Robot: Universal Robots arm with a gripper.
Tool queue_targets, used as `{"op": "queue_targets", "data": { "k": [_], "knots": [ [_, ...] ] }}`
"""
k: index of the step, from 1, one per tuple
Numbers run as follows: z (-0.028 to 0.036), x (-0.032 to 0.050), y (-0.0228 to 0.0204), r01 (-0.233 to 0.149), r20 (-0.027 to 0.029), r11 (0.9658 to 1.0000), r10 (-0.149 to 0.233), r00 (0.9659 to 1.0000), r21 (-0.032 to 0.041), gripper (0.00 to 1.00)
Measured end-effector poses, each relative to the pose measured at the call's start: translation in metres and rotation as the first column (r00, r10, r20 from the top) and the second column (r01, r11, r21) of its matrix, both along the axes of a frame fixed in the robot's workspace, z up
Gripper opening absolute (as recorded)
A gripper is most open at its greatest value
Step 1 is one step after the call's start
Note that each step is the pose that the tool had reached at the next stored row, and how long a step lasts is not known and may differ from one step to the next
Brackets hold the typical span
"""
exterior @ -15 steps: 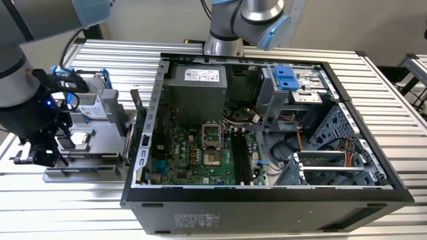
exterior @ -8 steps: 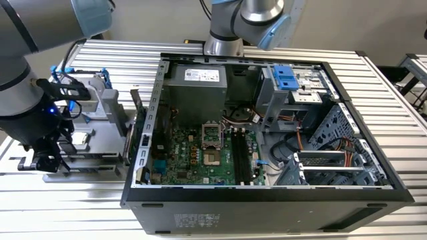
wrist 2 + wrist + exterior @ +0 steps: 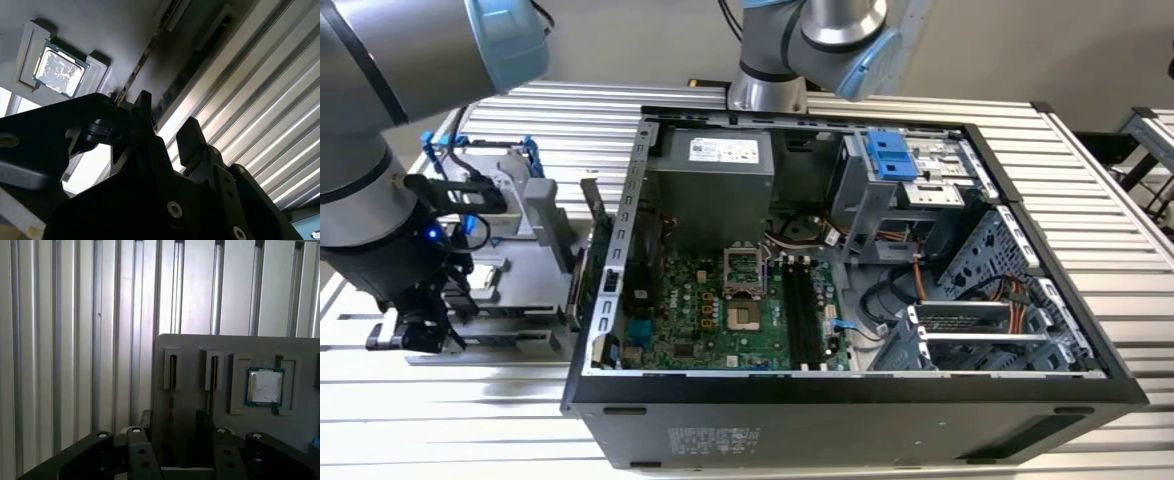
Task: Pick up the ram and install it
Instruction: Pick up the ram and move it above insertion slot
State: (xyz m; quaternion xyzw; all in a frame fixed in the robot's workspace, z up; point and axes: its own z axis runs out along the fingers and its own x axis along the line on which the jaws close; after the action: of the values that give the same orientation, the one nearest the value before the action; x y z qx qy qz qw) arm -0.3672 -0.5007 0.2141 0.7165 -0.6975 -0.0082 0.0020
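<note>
At the exterior view's left, the gripper hangs low over a grey tray on the ribbed table, just outside the wall of the open computer case.

In the first wrist view the ram is a thin, dark stick seen edge-on, with a brownish tint. It stands on its long edge in a narrow slot of the tray, and its long axis runs parallel to the table's ribs. The fingers are spread apart, one on each side of the stick's near end (whether either pad touches it cannot be told).

Room is tight. A second stick stands in a matching slot just beside the ram, close to the other finger. Past it a square silver chip lies in its own recess. On the ram's other side the tray edge is near, then bare table.

Further right, inside the case, the motherboard lies flat, and its long black slots are uncovered, well apart from the gripper.
</note>
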Motion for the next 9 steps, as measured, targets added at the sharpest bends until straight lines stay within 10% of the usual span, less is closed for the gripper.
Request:
{"op": "queue_targets", "data": {
  "k": [9],
  "knots": [
    [-0.0164,0.0,0.0,0.004,0.0,1.0,-0.004,1.0,0.0,1.0]
  ]
}}
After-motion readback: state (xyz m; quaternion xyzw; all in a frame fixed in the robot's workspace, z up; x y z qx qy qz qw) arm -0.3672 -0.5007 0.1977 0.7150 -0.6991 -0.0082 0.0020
